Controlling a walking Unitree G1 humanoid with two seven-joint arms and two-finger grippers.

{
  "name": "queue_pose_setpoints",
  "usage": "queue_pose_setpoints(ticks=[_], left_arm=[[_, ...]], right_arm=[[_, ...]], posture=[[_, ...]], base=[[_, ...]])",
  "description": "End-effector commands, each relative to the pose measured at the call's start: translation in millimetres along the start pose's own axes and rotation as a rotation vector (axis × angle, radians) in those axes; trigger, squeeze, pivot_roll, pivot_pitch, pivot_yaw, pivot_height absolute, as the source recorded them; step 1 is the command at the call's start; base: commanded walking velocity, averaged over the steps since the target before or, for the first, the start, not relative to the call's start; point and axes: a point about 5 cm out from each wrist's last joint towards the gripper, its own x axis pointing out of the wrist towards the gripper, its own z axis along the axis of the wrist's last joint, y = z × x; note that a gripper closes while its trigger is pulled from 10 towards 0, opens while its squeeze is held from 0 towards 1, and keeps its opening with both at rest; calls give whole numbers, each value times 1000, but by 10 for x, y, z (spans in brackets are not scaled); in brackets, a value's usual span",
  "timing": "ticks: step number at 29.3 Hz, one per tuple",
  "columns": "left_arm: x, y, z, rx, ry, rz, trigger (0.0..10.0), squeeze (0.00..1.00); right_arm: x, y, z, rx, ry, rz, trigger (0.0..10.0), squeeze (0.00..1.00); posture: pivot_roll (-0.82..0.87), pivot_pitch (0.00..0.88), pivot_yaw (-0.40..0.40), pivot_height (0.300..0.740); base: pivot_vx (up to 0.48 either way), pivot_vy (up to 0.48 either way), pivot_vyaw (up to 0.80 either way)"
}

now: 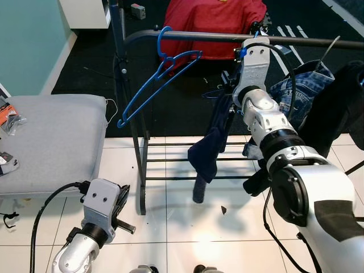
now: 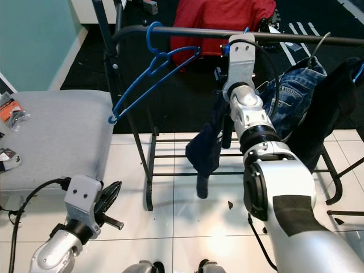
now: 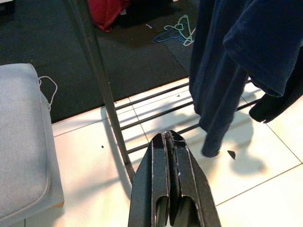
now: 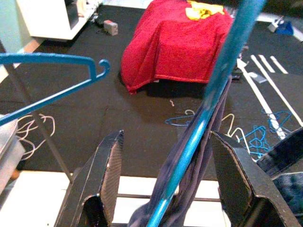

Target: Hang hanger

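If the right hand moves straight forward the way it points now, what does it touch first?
Probably the blue hanger arm carrying the dark navy garment, which already lies between the open fingers of the right hand. Behind it is dark floor; depth is unclear.

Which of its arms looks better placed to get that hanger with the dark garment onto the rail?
Probably the right: its pincer is open around the hanger up near the rail. The left pincer is shut, low over the floor.

Head stereo pair angled down; both wrist cameras toward rack (image 1: pixel 239 38).
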Motion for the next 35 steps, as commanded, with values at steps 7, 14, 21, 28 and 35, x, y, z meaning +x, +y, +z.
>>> queue_pose_setpoints(ticks=[7, 14, 21, 28, 35], left_arm=[[-24, 23, -21, 13, 28, -19, 10000, 0], [3, 13, -22, 15, 28, -27, 10000, 0], [21, 4, -24, 15, 32, -38, 10000, 0], [47, -2, -34, 17, 35, -48, 10000, 0], [125, -19, -46, 13, 34, -66, 10000, 0]], right_arm=[[21, 40, 117, 5, -30, -36, 10000, 0], [23, 39, 93, 33, -1, -41, 0, 0], [17, 23, 29, 85, 35, -51, 0, 0], [16, -1, 23, 87, 36, -58, 0, 0], [14, -14, 20, 92, 32, -55, 0, 0]], posture=[[131, 256, -7, 740], [127, 244, -12, 740], [129, 227, -15, 740], [130, 210, -13, 740], [109, 173, -15, 740]], base=[[0, 0, 0], [0, 0, 0], [0, 0, 0], [0, 0, 0], [0, 0, 0]])
